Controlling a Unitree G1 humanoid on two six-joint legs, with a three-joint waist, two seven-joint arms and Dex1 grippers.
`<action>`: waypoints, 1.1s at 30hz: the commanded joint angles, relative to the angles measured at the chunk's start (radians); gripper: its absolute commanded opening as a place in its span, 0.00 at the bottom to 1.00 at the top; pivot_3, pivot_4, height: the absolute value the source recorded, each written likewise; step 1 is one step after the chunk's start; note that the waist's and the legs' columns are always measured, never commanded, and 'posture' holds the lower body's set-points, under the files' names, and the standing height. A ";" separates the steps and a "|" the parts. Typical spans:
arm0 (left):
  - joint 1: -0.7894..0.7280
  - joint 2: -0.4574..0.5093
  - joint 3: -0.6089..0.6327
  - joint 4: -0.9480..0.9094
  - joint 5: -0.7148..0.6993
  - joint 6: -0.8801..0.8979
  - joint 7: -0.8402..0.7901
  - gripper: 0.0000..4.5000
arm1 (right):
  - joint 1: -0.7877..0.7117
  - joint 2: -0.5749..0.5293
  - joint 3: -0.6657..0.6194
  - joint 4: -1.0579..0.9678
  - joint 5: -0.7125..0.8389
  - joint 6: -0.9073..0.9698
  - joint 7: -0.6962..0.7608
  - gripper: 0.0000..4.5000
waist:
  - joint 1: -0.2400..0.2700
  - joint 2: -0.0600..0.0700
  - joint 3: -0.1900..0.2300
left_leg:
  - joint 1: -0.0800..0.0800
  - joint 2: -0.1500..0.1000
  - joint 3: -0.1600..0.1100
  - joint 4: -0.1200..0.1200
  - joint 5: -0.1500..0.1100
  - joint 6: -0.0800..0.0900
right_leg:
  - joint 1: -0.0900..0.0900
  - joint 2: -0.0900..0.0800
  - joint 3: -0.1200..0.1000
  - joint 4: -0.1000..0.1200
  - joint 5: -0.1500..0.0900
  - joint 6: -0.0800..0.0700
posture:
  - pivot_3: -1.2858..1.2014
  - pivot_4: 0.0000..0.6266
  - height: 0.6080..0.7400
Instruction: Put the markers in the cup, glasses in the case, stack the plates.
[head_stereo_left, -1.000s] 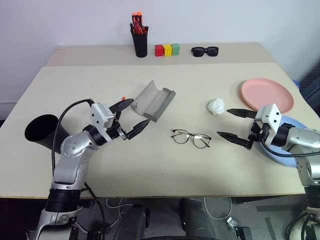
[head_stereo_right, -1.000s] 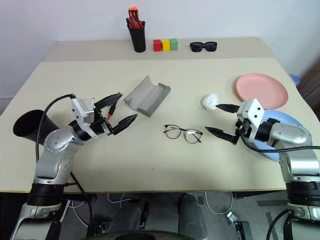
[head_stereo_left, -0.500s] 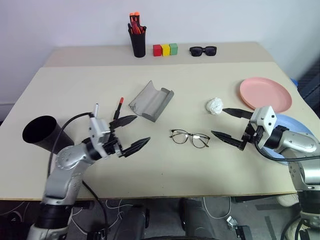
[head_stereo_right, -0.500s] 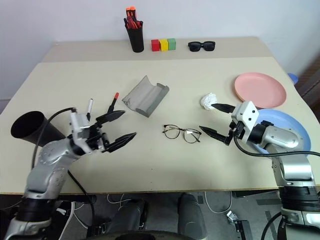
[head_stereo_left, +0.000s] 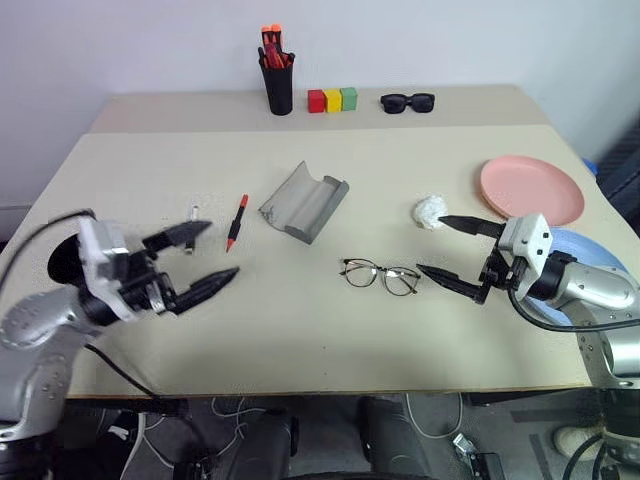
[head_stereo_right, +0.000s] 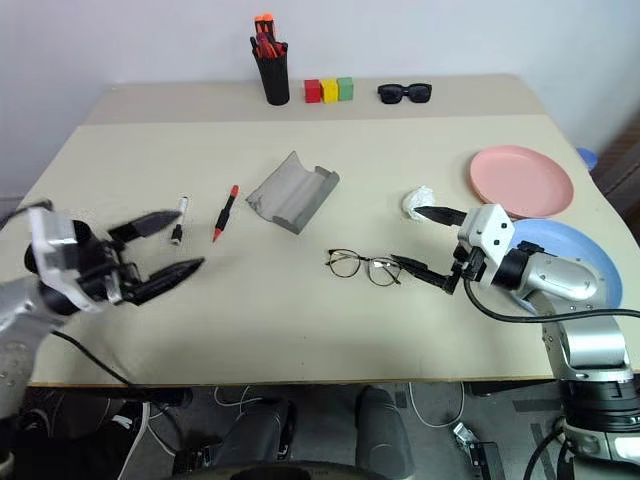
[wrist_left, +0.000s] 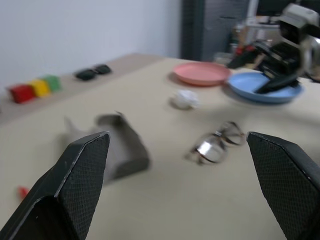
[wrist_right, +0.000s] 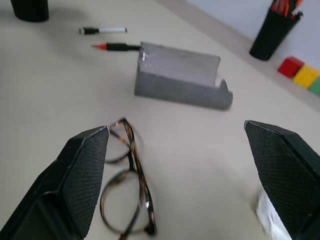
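The case (head_stereo_left: 304, 201) lies open mid-table and serves as landmark. The glasses (head_stereo_left: 381, 276) sit just in front of it, toward the robot, arms folded, lenses facing the right gripper (head_stereo_left: 448, 254), whose jaws stand wide and hold nothing, one finger almost at the frame's edge. Left of the case lie 2 markers: a red one (head_stereo_left: 236, 221) and a smaller white one (head_stereo_left: 192, 214). Further left, by the table edge, the cup (head_stereo_left: 62, 262) is partly hidden behind the left gripper (head_stereo_left: 198, 256), also fully open and empty. Right of the case, well apart, the pink plate (head_stereo_left: 532, 189) lies beside the blue plate (head_stereo_left: 601, 260).

The wire glasses look light, springy and fragile; a grip at the bridge or hinge seems safer than on the lenses. The markers are stiff, smooth and likely to roll; pinch them mid-barrel.
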 joint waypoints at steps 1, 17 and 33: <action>-0.078 0.093 -0.005 0.047 0.027 0.134 0.080 1.00 | -0.021 0.003 -0.008 -0.018 0.022 -0.004 0.000 0.98 | -0.004 0.000 0.000 | 0.000 0.000 0.000 0.000 0.000 0.000 | 0.000 0.000 0.000 0.000 0.000 0.000 | 0.52 0.24 1.00; -0.604 0.302 -0.188 0.738 0.220 0.377 0.071 1.00 | -0.003 -0.002 -0.022 -0.017 0.033 -0.010 -0.004 0.98 | -0.006 -0.002 0.002 | 0.000 0.000 0.001 -0.001 -0.001 0.002 | -0.002 0.001 0.000 0.001 0.002 0.004 | 0.52 0.24 1.00; -1.026 0.106 -0.375 0.992 0.442 0.779 0.246 1.00 | 0.018 0.014 0.000 -0.037 0.026 -0.011 -0.028 0.98 | -0.010 -0.004 0.003 | -0.001 -0.001 0.000 -0.001 -0.001 0.001 | -0.003 0.001 0.000 0.002 0.002 0.004 | 0.52 0.24 1.00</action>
